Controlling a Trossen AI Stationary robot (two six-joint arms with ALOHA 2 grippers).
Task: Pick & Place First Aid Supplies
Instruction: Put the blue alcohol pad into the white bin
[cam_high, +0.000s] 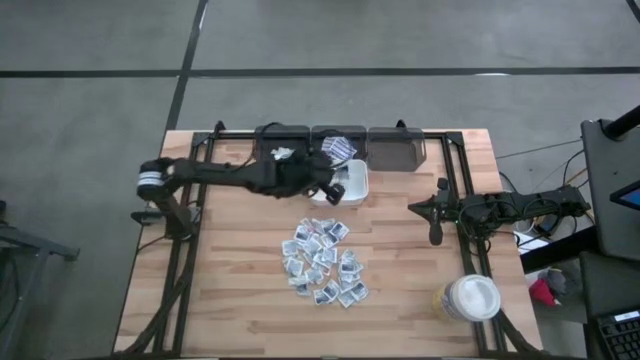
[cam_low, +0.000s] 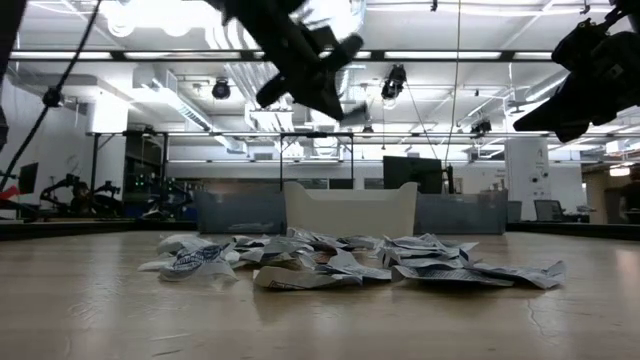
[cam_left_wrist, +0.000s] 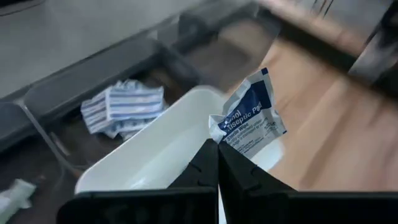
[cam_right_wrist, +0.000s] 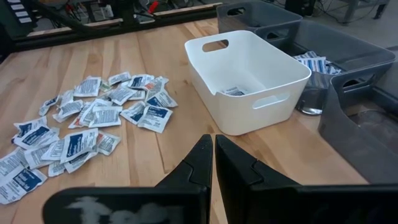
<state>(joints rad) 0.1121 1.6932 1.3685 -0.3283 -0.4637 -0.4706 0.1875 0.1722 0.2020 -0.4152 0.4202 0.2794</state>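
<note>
The first aid supplies (cam_high: 325, 262) lie in a loose heap of white sachets with blue print at the table's middle; the low view shows the heap (cam_low: 340, 262) flat on the wood. One sachet (cam_left_wrist: 252, 115) is up in the air, my left gripper (cam_left_wrist: 217, 148) shut on it above the white bin (cam_high: 357, 183). The left gripper (cam_high: 333, 187) reaches in from the table's left. A sachet (cam_right_wrist: 233, 91) lies on the white bin's floor. My right gripper (cam_right_wrist: 213, 144) waits shut at the table's right (cam_high: 414, 208), holding nothing. My left gripper pinches the sachet's lower corner (cam_left_wrist: 222, 137) between its two fingertips. The fingers slant downward, coming from the table's left. The sachet stands up past the fingertips, printed face showing, lifted clear above the white bin's rim (cam_left_wrist: 155, 140).
Three grey bins stand along the far edge; the left one (cam_high: 283, 148) and the middle one (cam_high: 338, 146) hold sachets, and the right one is (cam_high: 397, 148). A white round lidded tub (cam_high: 470, 298) stands at the near right corner. A black frame runs along both table sides.
</note>
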